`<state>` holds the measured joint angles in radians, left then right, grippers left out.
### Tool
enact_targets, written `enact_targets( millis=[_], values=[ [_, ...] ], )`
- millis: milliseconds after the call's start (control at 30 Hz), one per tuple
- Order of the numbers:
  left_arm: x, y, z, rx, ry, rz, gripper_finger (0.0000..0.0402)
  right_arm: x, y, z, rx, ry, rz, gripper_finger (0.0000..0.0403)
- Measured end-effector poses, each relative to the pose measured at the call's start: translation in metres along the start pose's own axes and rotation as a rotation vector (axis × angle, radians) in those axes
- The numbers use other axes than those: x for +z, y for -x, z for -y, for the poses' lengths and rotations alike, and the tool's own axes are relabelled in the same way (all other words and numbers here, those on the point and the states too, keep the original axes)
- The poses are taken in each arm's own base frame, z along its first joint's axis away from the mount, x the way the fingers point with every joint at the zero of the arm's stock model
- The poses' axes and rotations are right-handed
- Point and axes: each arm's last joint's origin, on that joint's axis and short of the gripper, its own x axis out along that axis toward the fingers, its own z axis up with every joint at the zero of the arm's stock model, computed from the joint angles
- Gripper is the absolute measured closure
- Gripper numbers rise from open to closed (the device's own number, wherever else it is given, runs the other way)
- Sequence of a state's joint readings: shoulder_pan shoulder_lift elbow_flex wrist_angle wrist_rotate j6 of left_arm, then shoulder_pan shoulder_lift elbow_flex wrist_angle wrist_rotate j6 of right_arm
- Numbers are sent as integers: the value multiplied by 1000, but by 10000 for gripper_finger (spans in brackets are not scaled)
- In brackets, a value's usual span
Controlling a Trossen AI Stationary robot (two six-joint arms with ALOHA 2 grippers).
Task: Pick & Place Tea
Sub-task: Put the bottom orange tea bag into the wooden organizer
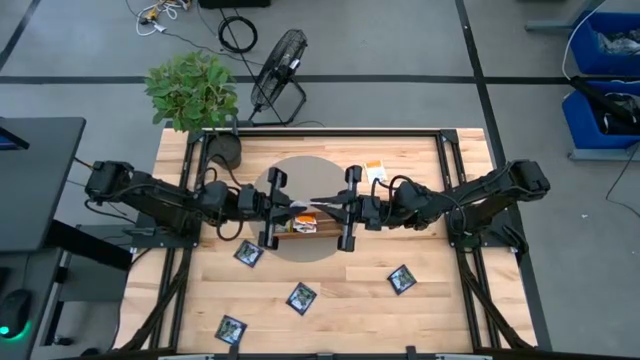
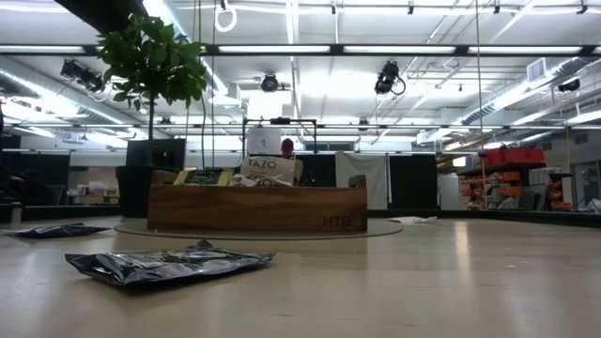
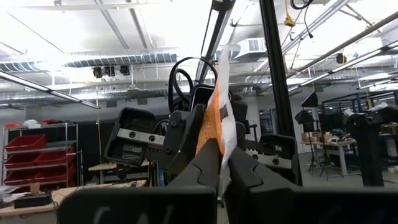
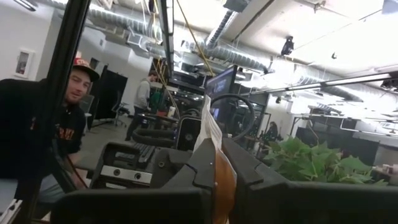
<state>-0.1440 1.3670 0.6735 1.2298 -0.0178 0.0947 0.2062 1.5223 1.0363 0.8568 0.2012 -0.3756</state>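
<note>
One tea sachet (image 1: 314, 205), orange and white, hangs in the air over the long wooden tray (image 1: 300, 229), held between both grippers. My left gripper (image 1: 298, 207) comes from the table's left and is shut on it. My right gripper (image 1: 331, 205) comes from the right and is shut on it too. In the left wrist view the sachet (image 3: 219, 106) stands edge-on beyond my fingers, with the right arm behind it. In the low view the tray (image 2: 258, 208) holds more sachets standing upright. Several dark navy sachets (image 1: 301, 297) lie flat on the table. My left gripper pinches the sachet's left end (image 3: 217, 140) between its two fingers, coming from the table's left and slanting a little upward. The sachet stands edge-on past the fingertips (image 3: 204, 163), clear of the tray. My right gripper pinches the sachet's opposite end (image 4: 212, 134) between its two fingers, coming from the table's right and slanting a little upward. The sachet stands edge-on between the fingers (image 4: 202, 165) and is lifted clear of the tray.
The tray sits on a round grey mat (image 1: 330, 170). A potted plant (image 1: 192, 92) stands at the far left corner, and an orange sachet (image 1: 375, 172) lies right of the mat. A navy sachet (image 2: 169, 265) lies near the low camera. A person (image 4: 37, 124) stands beyond the table.
</note>
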Motion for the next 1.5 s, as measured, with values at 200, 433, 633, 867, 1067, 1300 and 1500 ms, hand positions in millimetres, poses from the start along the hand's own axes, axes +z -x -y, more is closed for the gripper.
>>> enact_targets(
  millis=[200,433,633,867,1067,1300,1500],
  values=[
    [-4,0,1,-8,4,-48,398,0,1,0,10,-16,-28,361],
    [-10,1,1,-9,55,-105,399,11,10,7,-5,-34,-112,291],
    [-17,4,0,26,51,-238,400,26,23,15,13,-56,-183,253],
    [-15,10,-2,80,30,-467,400,17,37,18,30,-111,-401,251],
    [-10,8,-5,78,6,-717,401,6,40,21,71,-175,-496,251],
    [0,5,-8,136,-59,-927,401,0,38,28,86,-209,-517,250],
    [4,4,-9,156,-87,-984,401,-8,36,26,104,-230,-550,250]
  ],
)
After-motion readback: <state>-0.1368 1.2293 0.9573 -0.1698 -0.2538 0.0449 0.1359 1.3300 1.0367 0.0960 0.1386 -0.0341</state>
